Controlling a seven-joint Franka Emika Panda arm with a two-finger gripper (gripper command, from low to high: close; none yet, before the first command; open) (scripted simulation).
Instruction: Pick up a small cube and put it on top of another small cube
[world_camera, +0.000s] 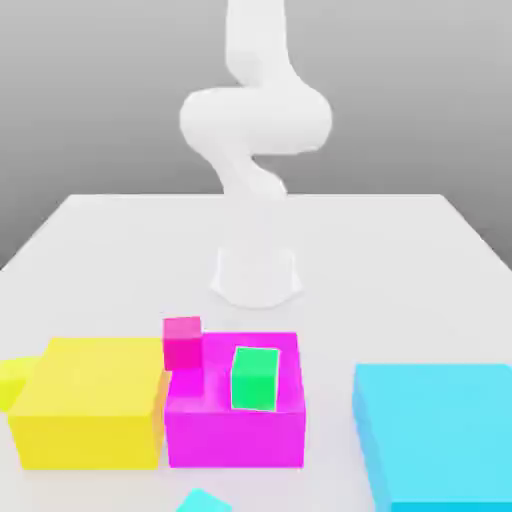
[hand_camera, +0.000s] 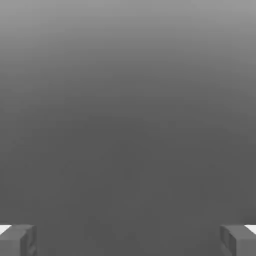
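White table spreading across the exterior view, grey backdrop behind. White arm rising from a round base near the table's middle, bending in an S-curve and running out past the picture's upper edge.

Along the near side, three big blocks in a row. Large cyan block on the exterior view's right, cut by the picture's right edge, well apart from the others. Large yellow block on the exterior view's left. Large magenta block between them, just beside the yellow one, seemingly touching it along one side.

Small green cube resting on top of the magenta block, roughly upright. Small pink cube at the far corner where yellow and magenta meet; on the table behind them or on a block, cannot tell. Small yellow piece poking out at the exterior view's left of the yellow block, half cut by the picture's edge.

Small cube, cyan, at the very near edge of the exterior view, in front of the magenta block and slightly toward the yellow one, lying on the table, mostly cropped by the lower border. Free of any grip.

In the hand view, claw released: two grey fingertips standing wide apart at opposite corners, nothing between them, plain grey ahead.
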